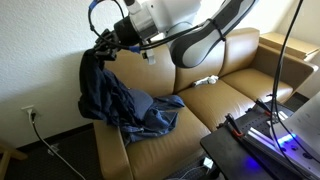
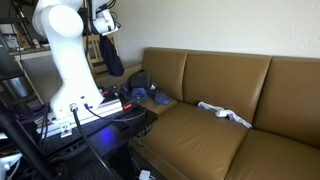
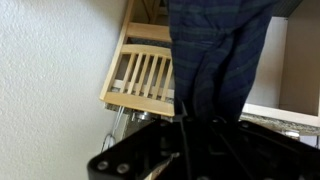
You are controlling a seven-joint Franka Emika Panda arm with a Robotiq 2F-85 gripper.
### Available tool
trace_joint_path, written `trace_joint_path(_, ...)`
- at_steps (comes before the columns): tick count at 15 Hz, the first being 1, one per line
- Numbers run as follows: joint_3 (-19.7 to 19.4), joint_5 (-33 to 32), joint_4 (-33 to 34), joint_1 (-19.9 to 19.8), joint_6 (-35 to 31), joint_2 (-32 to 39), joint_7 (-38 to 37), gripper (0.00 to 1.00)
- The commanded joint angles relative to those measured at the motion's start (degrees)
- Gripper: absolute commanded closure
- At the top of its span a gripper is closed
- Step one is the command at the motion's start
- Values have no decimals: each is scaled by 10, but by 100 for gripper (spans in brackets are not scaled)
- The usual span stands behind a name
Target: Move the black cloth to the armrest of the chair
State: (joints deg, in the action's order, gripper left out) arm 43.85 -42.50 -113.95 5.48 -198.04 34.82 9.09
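Observation:
The dark blue-black cloth [image 1: 118, 100] hangs from my gripper [image 1: 105, 42], with a separate blue cloth bunched over the far end of the tan couch [image 1: 235, 95], on the seat next to the armrest [image 1: 110, 148]. In an exterior view the cloth [image 2: 110, 52] dangles from the gripper [image 2: 103, 30], and the separate blue cloth lies on the couch end [image 2: 148, 95]. In the wrist view the cloth [image 3: 215, 50] runs up from between the jaws [image 3: 190, 135]. The gripper is shut on the cloth.
A white rag [image 1: 205, 80] lies on the couch seat, and it also shows in an exterior view [image 2: 225, 113]. A wooden slat-backed chair [image 3: 145, 72] stands by the white wall. A stand with cables and blue lights [image 1: 265, 135] is in front of the couch.

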Motion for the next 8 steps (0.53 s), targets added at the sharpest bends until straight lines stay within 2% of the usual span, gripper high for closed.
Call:
trace_joint_path(1, 14, 53, 144, 48, 0, 143, 125, 99)
trace_joint_path(5, 39, 109, 281, 101, 1, 281, 248, 99)
trace_joint_path(8, 23, 112, 379, 161, 1, 376, 258, 99)
